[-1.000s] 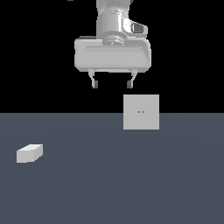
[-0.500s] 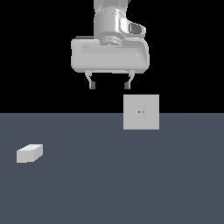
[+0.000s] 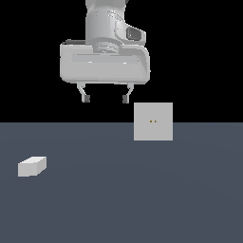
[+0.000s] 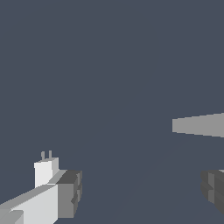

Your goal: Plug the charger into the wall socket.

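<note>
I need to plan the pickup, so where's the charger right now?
The charger lies on the dark floor at the exterior view's left, well apart from the wall socket.

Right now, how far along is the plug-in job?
Nothing looks done yet. The charger lies on the floor at the exterior view's left, untouched and apart from the wall socket. The gripper hangs above, fingers spread and empty. Left: reach, grasp, carry, align, insert.

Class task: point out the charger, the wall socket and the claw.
charger [image 3: 32,166]: exterior view, front face.
wall socket [image 3: 153,121]: exterior view, centre of panel at the dots.
claw [image 3: 105,98]: exterior view, midway between fingertips.
</note>
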